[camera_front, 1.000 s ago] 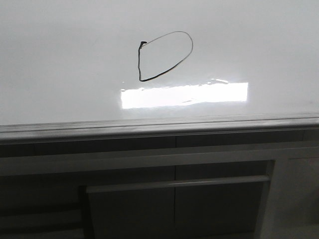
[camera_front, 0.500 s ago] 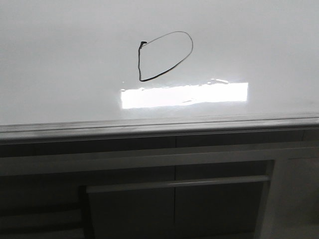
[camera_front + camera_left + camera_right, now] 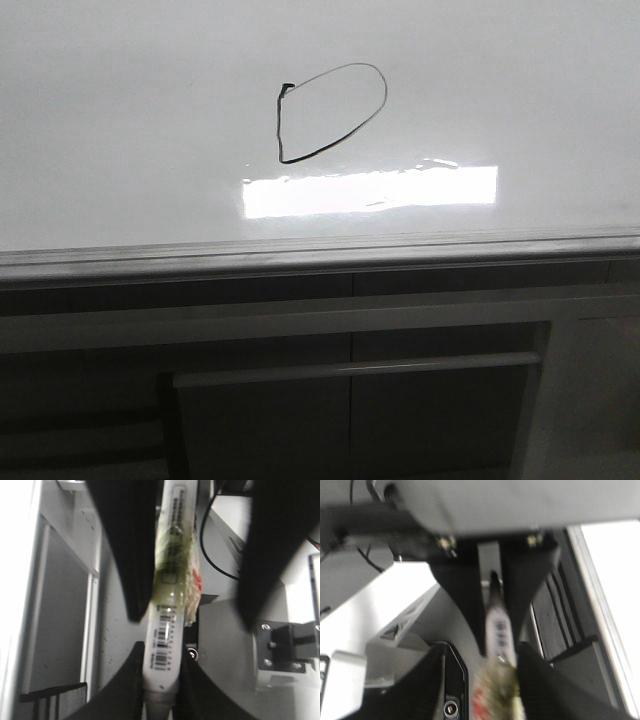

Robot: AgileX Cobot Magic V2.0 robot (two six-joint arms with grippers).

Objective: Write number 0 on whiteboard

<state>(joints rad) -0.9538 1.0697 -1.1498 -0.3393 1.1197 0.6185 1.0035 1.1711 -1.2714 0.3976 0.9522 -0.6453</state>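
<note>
While the number 0 (image 3: 332, 113) sits as a lopsided black loop on the whiteboard (image 3: 120, 120), just above a bright glare patch (image 3: 370, 191), neither arm shows in the front view. The left hand (image 3: 161, 680) pinches a white marker (image 3: 167, 625); the right hand (image 3: 480, 680) is open around the same marker (image 3: 499, 645), blurred.

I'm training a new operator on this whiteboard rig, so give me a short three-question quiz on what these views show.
1. True or false: the number 0 is a closed loop on the whiteboard.
2. Which lies nearer the grey edge rail: A) the loop, B) the glare patch?
3. What does the left gripper hold?

Key: 1 true. 2 B. 3 A white marker with a barcode label.
</note>
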